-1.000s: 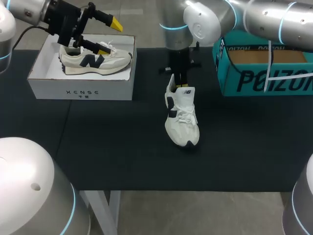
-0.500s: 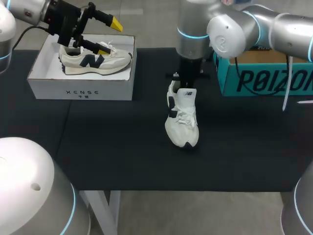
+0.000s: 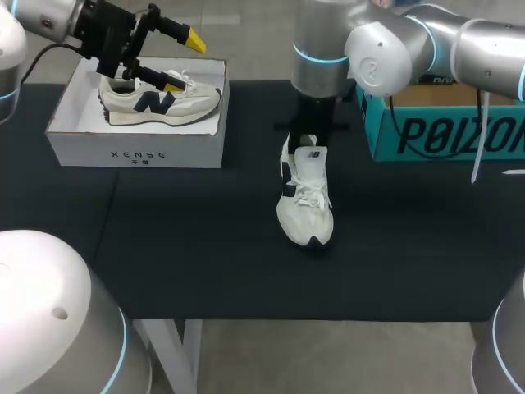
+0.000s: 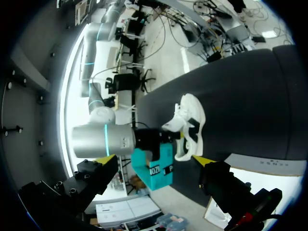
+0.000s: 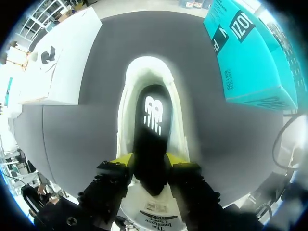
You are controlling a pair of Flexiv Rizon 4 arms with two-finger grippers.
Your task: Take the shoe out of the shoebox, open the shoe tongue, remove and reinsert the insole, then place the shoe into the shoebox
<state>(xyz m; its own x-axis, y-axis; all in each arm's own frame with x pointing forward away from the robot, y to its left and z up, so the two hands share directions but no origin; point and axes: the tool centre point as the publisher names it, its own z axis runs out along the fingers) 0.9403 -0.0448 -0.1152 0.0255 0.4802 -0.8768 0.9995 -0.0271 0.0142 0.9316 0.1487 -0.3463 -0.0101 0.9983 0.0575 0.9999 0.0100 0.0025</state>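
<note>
While left gripper (image 3: 184, 61) stays wide, right gripper (image 5: 148, 160), opening around insole (image 5: 153, 115), barely leftward.

You have bare table (image 3: 205, 263) along its near edge and between the white shoebox (image 3: 135, 152) at the far left corner and the shoe (image 3: 305, 205) mid-table; the teal box (image 3: 443, 135) blocks the far edge's right end

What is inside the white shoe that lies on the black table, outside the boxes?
A dark insole with a white logo lies inside the shoe. The right claw is opening around it. Its front part, under the tongue, is covered and cannot be seen.
</note>
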